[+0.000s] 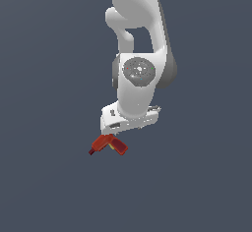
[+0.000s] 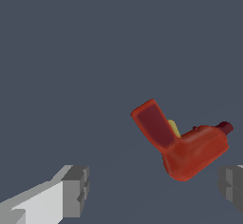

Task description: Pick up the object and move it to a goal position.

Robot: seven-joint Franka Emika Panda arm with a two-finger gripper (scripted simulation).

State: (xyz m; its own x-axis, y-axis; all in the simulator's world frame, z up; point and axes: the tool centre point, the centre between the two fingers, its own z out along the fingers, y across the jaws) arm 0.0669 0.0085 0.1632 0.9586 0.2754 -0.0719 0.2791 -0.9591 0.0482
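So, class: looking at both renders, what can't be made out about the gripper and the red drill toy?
- Exterior view: the gripper fingertips are hidden behind the white hand body and the red drill toy.
- Wrist view: both fingers are cut off by the frame edge.
- Neither view shows a goal marker.
- Whether the toy rests on a surface is unclear.

Glossy red drill toy [image 2: 190,152] (plastic-looking)
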